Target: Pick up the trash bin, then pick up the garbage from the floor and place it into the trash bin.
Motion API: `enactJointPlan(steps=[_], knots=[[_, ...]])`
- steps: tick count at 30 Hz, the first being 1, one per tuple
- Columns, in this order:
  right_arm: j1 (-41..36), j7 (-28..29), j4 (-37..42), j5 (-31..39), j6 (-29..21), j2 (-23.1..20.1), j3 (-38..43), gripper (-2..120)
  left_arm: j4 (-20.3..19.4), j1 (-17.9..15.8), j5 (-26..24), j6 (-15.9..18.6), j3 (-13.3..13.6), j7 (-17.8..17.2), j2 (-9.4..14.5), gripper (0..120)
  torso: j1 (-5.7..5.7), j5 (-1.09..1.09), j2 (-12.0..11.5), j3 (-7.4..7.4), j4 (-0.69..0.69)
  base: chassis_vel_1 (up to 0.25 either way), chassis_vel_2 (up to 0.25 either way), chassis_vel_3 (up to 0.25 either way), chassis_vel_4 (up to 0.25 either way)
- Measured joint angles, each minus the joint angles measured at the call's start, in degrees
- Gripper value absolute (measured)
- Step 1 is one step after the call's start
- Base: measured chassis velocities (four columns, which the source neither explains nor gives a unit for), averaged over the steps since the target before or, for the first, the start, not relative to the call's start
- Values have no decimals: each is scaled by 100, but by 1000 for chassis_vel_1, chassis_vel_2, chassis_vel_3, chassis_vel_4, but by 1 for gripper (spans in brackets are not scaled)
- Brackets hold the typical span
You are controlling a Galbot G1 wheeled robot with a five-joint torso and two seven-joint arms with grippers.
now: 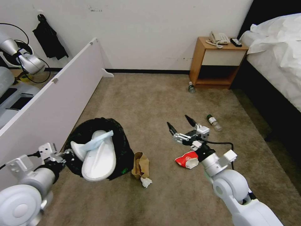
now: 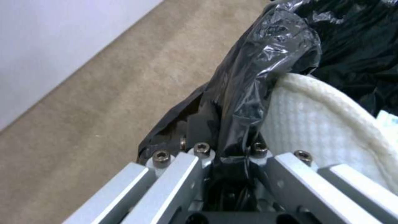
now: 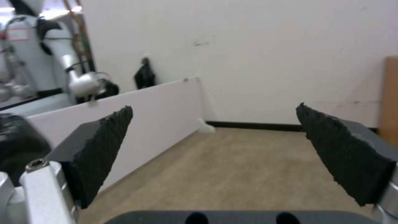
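Our left gripper (image 2: 232,155) clamps the black-bagged rim of the trash bin (image 1: 120,142), its red wall hidden; two white slippers (image 1: 98,157) poke out. Our right gripper (image 1: 181,125) hangs spread and empty above the carpet (image 1: 150,100), a red-white wrapper (image 1: 186,160) half hidden behind its wrist.

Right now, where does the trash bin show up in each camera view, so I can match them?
Head view: trash bin left of centre, its rim in the left gripper, a white slipper on top.
Left wrist view: its black bag rises from between the fingers, beside the slipper.
Right wrist view: a dark bulge at the edge, beside the right gripper, probably the bin.
Shared landmark: the white board.
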Motion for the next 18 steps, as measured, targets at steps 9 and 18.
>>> enactJointPlan(steps=[9,18], knots=[[-195,25,-2,-225,142,428,322,100,80,-29,-150,0,-343,-9,37,1,0,0,0,0,0,0,0,0,0],[-402,18,41,-303,212,633,486,100,98,-6,-247,0,-546,3,107,1,0,0,0,0,0,0,0,0,0]])
